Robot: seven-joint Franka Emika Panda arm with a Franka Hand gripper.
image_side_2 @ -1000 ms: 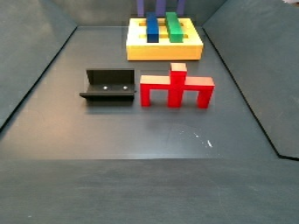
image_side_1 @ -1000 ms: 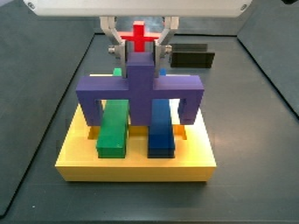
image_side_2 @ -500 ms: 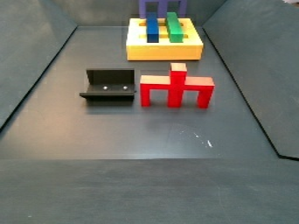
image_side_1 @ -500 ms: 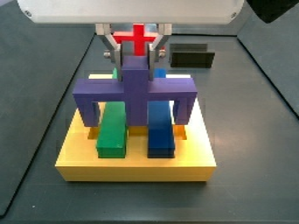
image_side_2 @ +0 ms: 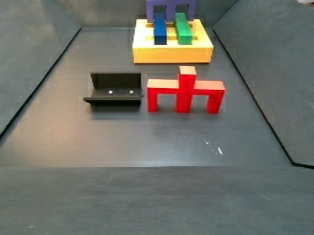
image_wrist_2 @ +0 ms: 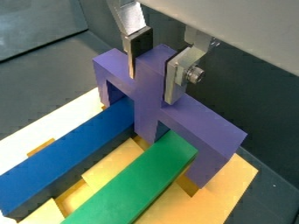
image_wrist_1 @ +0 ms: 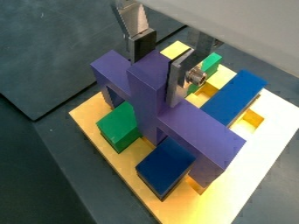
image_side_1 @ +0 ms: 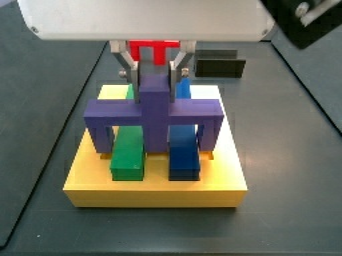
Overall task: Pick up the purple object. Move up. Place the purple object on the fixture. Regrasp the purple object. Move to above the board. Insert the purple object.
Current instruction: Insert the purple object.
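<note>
**Q:** Since the earlier frames, what has changed?
**A:** Slightly lowered, the purple object (image_side_1: 156, 108) now sits nearer the board (image_side_1: 155, 185); its legs hang outside the green bar (image_side_1: 128, 152) and blue bar (image_side_1: 185, 151), whether touching the board cannot be told.

**Q:** Where is the gripper?
**A:** Above the board, the gripper (image_wrist_1: 160, 59) is clamped on the purple object's central post, one pad on each side, in both wrist views.

**Q:** What could go wrong?
**A:** Judged from these views, a slight sideways offset could catch a leg on a slot edge or bar, jamming or tilting the piece.

**Q:** Counts, largest first?
**A:** One board, two bars, one purple object, one red piece (image_side_2: 186, 93), one fixture (image_side_2: 113, 90), one gripper.
</note>
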